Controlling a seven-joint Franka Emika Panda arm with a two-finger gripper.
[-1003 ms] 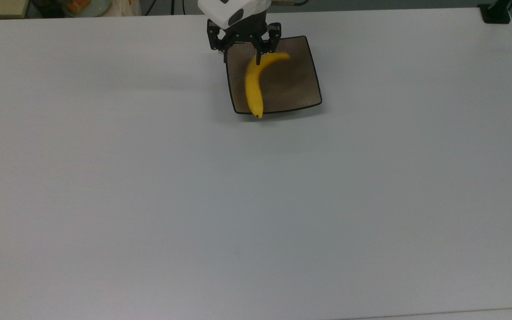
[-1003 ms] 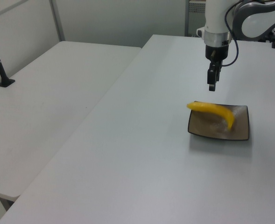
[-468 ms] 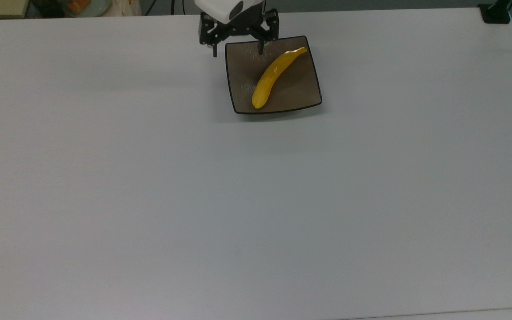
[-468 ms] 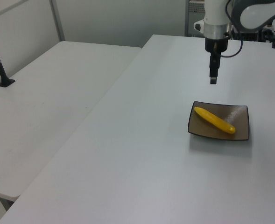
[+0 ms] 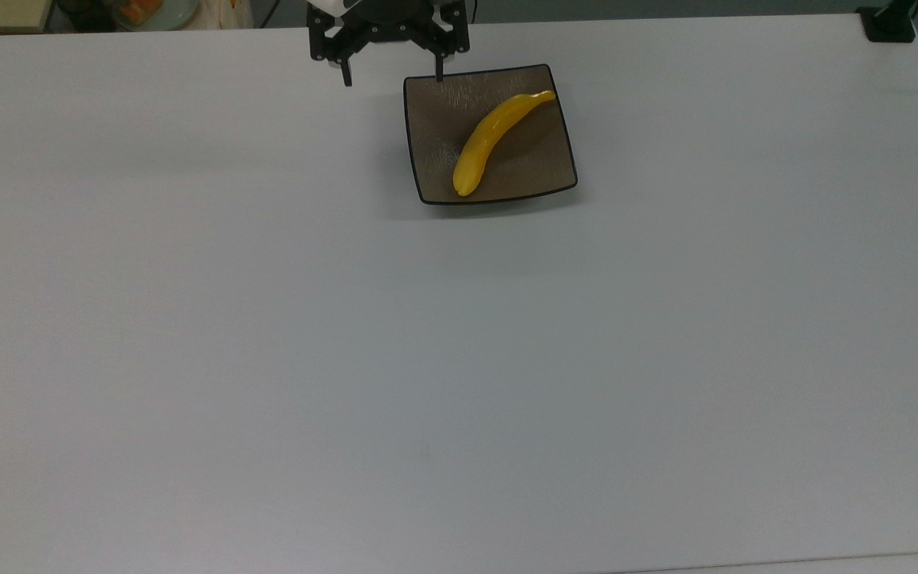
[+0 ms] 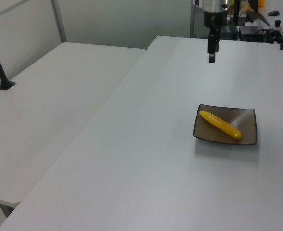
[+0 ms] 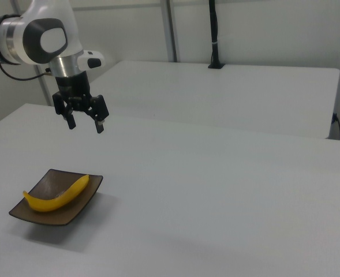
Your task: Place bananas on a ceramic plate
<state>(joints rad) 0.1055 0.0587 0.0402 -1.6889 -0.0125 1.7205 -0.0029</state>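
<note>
banana (image 5: 495, 140) laid diagonally inside ceramic plate (image 5: 429, 119), stem toward the top view's upper right | gripper (image 5: 391, 78) held above table, fingers spread, empty | judged light, smooth, curved (mid-body grasp across the width advised)

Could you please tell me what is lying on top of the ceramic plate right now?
A single yellow banana lies diagonally across the ceramic plate, free of the open gripper. The strip of plate directly beneath the banana is covered.
</note>
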